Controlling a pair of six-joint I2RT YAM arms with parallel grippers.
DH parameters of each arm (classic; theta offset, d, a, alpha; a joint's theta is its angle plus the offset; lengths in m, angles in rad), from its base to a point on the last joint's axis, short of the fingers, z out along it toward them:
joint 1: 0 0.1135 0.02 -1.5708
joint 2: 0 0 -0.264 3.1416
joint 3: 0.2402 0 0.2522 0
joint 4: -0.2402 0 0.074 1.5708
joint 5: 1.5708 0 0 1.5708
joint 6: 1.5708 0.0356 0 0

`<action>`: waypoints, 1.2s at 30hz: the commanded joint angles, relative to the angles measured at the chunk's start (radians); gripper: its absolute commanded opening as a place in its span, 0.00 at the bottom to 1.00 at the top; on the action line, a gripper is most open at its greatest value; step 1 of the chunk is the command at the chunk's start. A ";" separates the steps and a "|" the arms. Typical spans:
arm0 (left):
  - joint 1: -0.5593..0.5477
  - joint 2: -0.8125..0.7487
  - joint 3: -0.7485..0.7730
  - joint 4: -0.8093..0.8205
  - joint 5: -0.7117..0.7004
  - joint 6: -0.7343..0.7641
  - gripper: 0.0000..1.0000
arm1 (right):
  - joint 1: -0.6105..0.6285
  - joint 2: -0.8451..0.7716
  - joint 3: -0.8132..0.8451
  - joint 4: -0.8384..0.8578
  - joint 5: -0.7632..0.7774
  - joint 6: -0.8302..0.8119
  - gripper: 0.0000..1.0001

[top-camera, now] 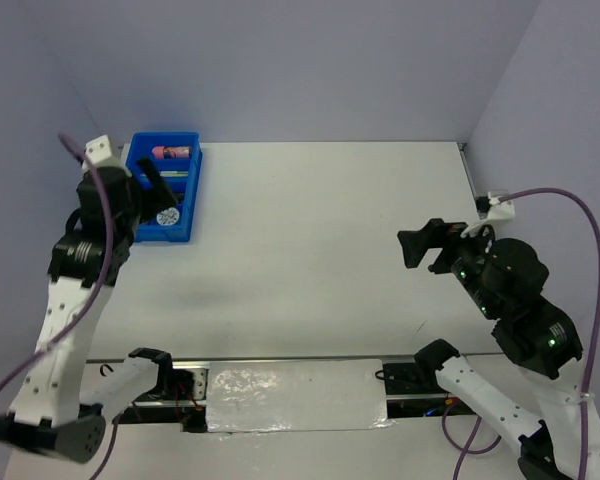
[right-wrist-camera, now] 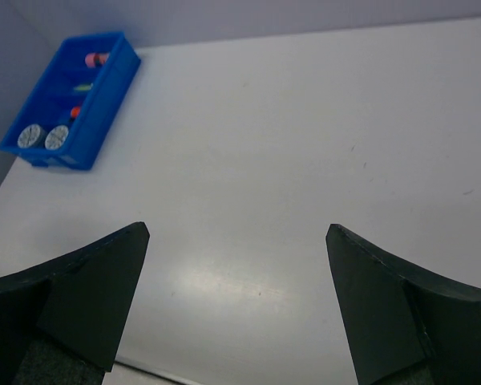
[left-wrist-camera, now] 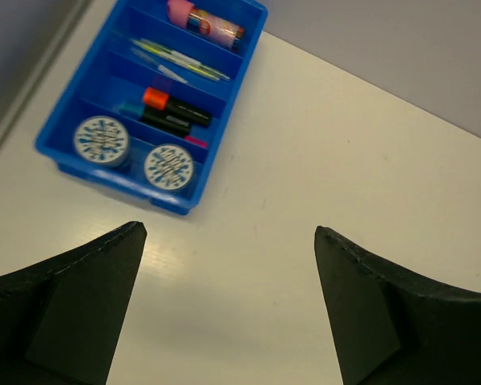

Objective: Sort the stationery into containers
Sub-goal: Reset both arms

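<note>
Far left on the white table (top-camera: 320, 230) — the blue tray (left-wrist-camera: 104, 175), cut into four long rows. All the small things inside it, none seen out on the table.

In the farthest row, the pink cylinder (left-wrist-camera: 204, 20), lying on its side. In the next row, the thin pens (left-wrist-camera: 180, 62), lying along the row. In the third row, the short black markers (left-wrist-camera: 172, 112), packed close together, one with an orange cap (left-wrist-camera: 154, 97), a bit of pink showing at the other end. In the nearest row, the two round discs (left-wrist-camera: 102, 138), side by side, patterned tops up, just about touching.

Left gripper (left-wrist-camera: 228, 233) up in the air by the tray, partly over it in the top view. Fingers spread wide, nothing between them, bare table below and the tray ahead in its own camera.

Right gripper (right-wrist-camera: 236, 228) far off on the right side of the table, well apart from the tray, pointing left. Fingers wide too — holding nothing, only bare white table showing between them.
</note>
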 commanded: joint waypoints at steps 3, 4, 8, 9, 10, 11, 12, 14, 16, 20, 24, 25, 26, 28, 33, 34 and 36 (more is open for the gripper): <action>0.009 -0.193 -0.135 -0.127 0.018 0.129 0.99 | -0.001 -0.006 0.136 -0.074 0.122 -0.069 1.00; 0.009 -0.244 -0.163 -0.144 0.021 0.132 0.99 | 0.000 -0.020 0.158 -0.089 0.126 -0.074 1.00; 0.009 -0.393 -0.221 -0.222 0.050 0.128 0.99 | 0.000 -0.068 0.202 -0.146 0.154 -0.112 1.00; 0.009 -0.420 -0.229 -0.235 0.053 0.125 0.99 | 0.000 -0.081 0.203 -0.154 0.155 -0.118 1.00; 0.009 -0.447 -0.234 -0.261 0.059 0.120 0.99 | 0.000 -0.097 0.201 -0.163 0.155 -0.124 1.00; 0.009 -0.473 -0.238 -0.273 0.062 0.114 0.99 | -0.001 -0.127 0.199 -0.169 0.154 -0.127 1.00; 0.009 -0.524 -0.240 -0.284 0.063 0.111 0.99 | -0.001 -0.141 0.196 -0.175 0.152 -0.126 1.00; 0.009 -0.565 -0.234 -0.328 0.070 0.112 0.99 | 0.002 -0.170 0.192 -0.189 0.145 -0.123 1.00; 0.009 -0.625 -0.229 -0.363 0.048 0.111 0.99 | 0.000 -0.181 0.189 -0.212 0.142 -0.118 1.00; 0.009 -0.726 -0.232 -0.371 0.050 0.115 0.99 | -0.001 -0.212 0.164 -0.234 0.137 -0.118 1.00; 0.009 -0.727 -0.229 -0.374 0.057 0.114 0.99 | 0.000 -0.215 0.155 -0.240 0.123 -0.107 1.00; 0.009 -0.722 -0.231 -0.371 0.060 0.115 0.99 | 0.002 -0.215 0.150 -0.237 0.120 -0.107 1.00; 0.009 -0.716 -0.234 -0.367 0.062 0.115 0.99 | 0.000 -0.212 0.149 -0.234 0.122 -0.106 1.00; 0.009 -0.714 -0.237 -0.367 0.065 0.115 0.99 | 0.000 -0.216 0.138 -0.228 0.119 -0.100 1.00; 0.009 -0.711 -0.246 -0.347 0.056 0.109 0.99 | 0.000 -0.226 0.114 -0.203 0.105 -0.086 1.00; 0.009 -0.704 -0.244 -0.351 0.053 0.106 0.99 | 0.000 -0.227 0.111 -0.200 0.106 -0.083 1.00; 0.009 -0.701 -0.243 -0.350 0.053 0.108 0.99 | 0.000 -0.236 0.098 -0.191 0.111 -0.078 1.00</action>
